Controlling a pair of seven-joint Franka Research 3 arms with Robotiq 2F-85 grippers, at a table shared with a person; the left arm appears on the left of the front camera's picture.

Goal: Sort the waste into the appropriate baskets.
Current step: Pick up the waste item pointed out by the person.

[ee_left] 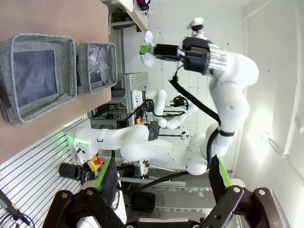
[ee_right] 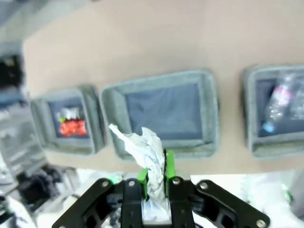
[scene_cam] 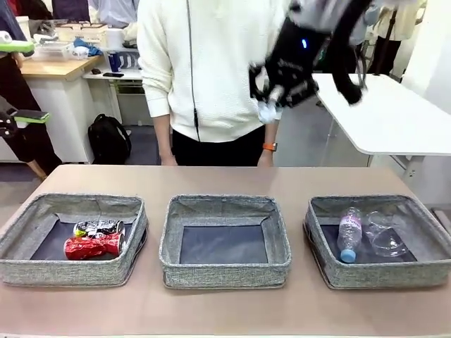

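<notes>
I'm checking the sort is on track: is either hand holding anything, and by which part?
The right hand is shut on the crumpled white paper ball, pinching its upper end. The left hand is open and holds nothing.

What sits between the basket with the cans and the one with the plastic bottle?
A third basket, nothing in it, stands between the cans' basket and the bottle's basket, with bare table strips either side, in the front view.

Three baskets sit in a row on the bench. The left basket holds a dark can and red can, the middle basket nothing, the right basket a bottle and cup. The right gripper pinches a paper ball high above, before a person.
</notes>
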